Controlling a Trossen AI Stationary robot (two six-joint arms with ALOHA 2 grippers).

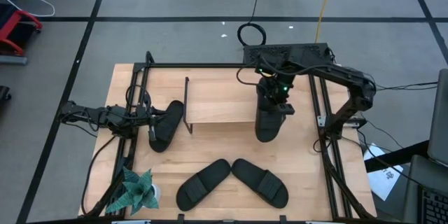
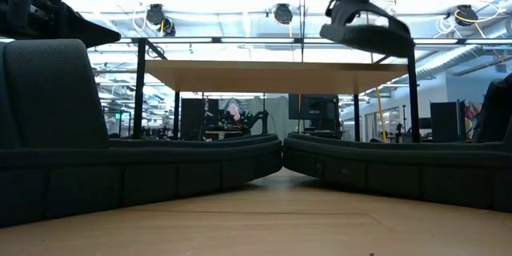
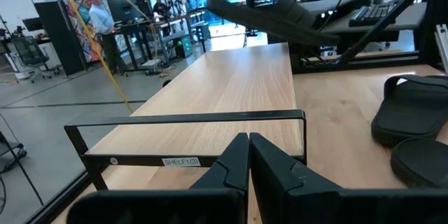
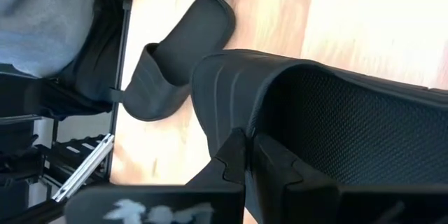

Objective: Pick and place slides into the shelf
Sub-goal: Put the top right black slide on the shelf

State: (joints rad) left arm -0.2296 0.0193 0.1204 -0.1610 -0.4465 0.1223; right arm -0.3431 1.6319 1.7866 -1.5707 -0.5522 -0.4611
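Observation:
The shelf (image 1: 220, 99) stands mid-table, a light plank on black wire frames. My right gripper (image 1: 278, 105) is shut on a black slide (image 1: 267, 124) over the shelf's right end. In the low view this slide (image 2: 368, 28) hangs higher than the plank (image 2: 272, 68). My left gripper (image 1: 150, 127) hovers at the shelf's left end with its fingers (image 3: 238, 155) shut and nothing showing between them. A second slide (image 1: 168, 122) lies beside it against the wire frame (image 1: 187, 105). Two more slides (image 1: 203, 183) (image 1: 260, 180) rest on their soles near the table's near edge. My right gripper pinches the slide's ribbed strap at its edge (image 4: 241, 122) between the two fingers, coming from above. The slide is lifted clear of table and shelf. It hangs tilted below the fingers, its textured footbed (image 4: 350, 126) facing the wrist camera.
Black rails (image 1: 325, 122) frame the table. A green paper plant (image 1: 136, 190) sits at the near left corner. Bare wood lies between the shelf and the two near slides. People and desks (image 3: 98, 21) show in the room beyond the table.

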